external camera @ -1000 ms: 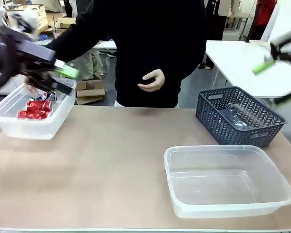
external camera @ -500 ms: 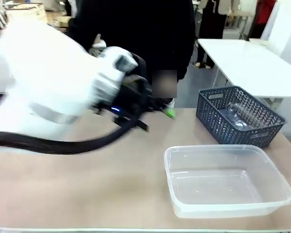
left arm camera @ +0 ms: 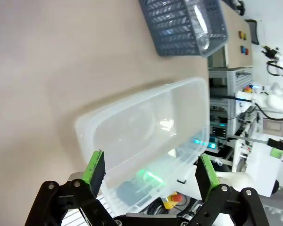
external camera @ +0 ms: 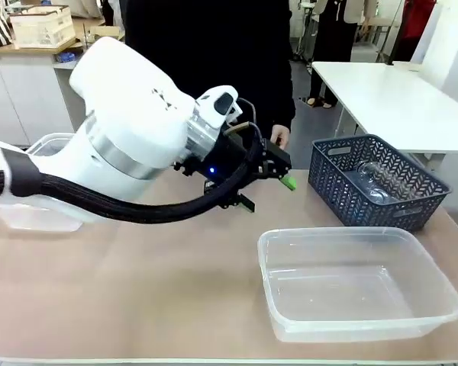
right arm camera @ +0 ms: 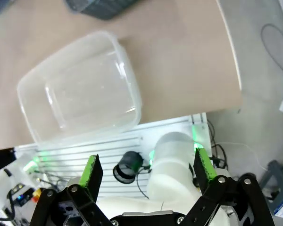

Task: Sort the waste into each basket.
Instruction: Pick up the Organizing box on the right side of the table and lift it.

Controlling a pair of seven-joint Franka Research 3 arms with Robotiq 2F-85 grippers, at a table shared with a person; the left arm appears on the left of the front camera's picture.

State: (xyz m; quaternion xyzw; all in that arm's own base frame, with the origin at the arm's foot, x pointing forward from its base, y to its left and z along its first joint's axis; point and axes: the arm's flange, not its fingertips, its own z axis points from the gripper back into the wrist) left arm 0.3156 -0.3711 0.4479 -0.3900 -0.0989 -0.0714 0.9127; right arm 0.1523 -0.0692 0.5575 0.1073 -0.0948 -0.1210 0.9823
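Observation:
My left arm reaches across the middle of the table in the front view. Its gripper point(external camera: 282, 176) hangs open and empty just left of the dark blue lattice basket point(external camera: 378, 183). A clear plastic bottle point(external camera: 370, 181) lies inside that basket. In the left wrist view the left gripper point(left arm camera: 150, 169) is open above the large clear tub point(left arm camera: 146, 136), with the blue basket point(left arm camera: 179, 23) and bottle point(left arm camera: 200, 23) beyond. My right gripper point(right arm camera: 147, 168) is open and empty, high above the same clear tub point(right arm camera: 80, 89) and the table's edge.
The large clear tub point(external camera: 359, 284) at the front right holds nothing. Another clear tub point(external camera: 30, 210) at the far left is mostly hidden behind my left arm. A person in black stands at the far side, one hand point(external camera: 278, 138) near the left gripper.
My left arm has swung from the left tub rightward across the table to beside the blue basket. The right gripper has left the front view's upper right.

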